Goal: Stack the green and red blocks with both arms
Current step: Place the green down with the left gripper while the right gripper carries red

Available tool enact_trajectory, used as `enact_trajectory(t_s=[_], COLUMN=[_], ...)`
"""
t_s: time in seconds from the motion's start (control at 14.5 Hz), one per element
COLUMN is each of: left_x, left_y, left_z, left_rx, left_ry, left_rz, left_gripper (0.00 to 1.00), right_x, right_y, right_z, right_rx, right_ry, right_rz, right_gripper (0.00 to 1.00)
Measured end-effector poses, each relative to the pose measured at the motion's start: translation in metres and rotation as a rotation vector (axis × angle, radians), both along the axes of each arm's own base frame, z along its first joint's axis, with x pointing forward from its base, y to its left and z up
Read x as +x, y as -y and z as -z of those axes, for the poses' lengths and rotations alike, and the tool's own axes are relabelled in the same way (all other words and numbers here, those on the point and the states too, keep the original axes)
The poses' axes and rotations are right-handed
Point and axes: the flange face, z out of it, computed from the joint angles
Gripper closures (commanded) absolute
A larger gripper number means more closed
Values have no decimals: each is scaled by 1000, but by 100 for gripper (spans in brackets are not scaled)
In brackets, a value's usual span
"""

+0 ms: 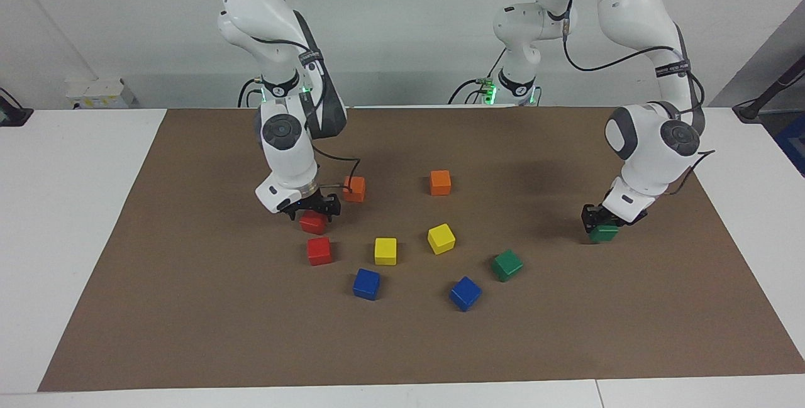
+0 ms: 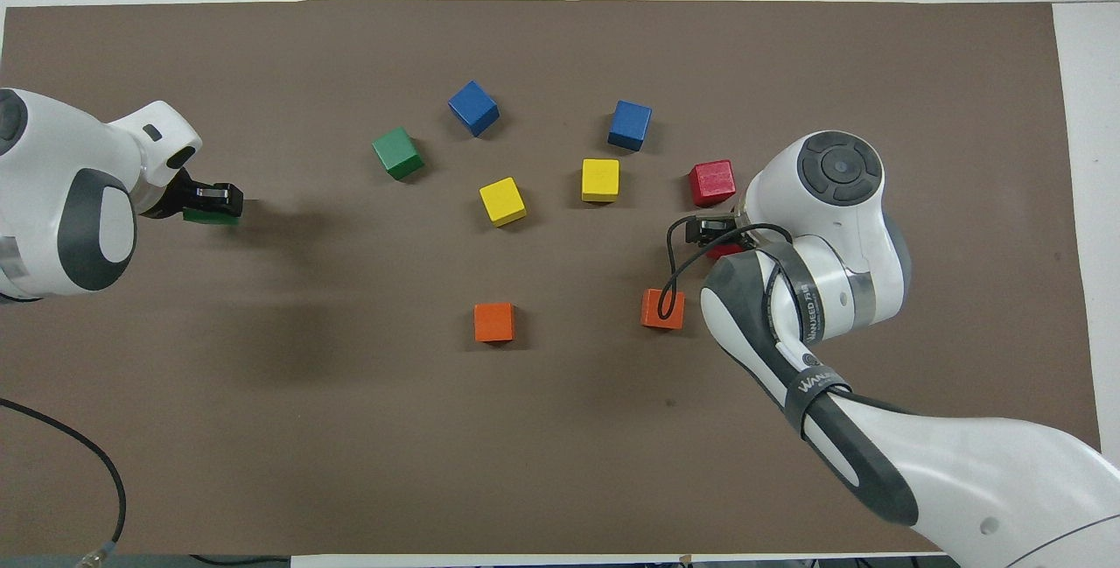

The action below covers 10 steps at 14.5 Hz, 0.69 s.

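Left gripper [image 1: 602, 227] fingers clamp green block [image 1: 604, 232] low; right gripper [image 1: 312, 209] fingers wide, seemingly straddling red block [image 1: 312, 223].

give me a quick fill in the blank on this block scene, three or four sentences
1. The left gripper is shut on a ____ block.
2. The right gripper is open over a ____ block.
3. The number of orange blocks on the brown mat is ____.
4. The loose green block lies beside a ____ block.

Missing words: green; red; two; blue
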Motion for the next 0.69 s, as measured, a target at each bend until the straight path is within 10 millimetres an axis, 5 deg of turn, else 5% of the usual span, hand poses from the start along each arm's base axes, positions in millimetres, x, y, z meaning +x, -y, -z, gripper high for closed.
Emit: enact_trajectory(t_s=[0.41,0.62,0.69], left_x=[1,1,1], left_y=[0,1,1], left_z=[3,3,4], left_rx=[-11,-13,-13], left_ry=[1,1,0], left_rz=[-84,-152,-158], left_gripper=[100,100,100], right_x=[-2,-2,-2], right_y=[1,1,1], right_z=[9,10,10], right_rx=[3,2,2], right_ry=[13,11,11], right_rz=[0,0,0], right_gripper=[2,100,100])
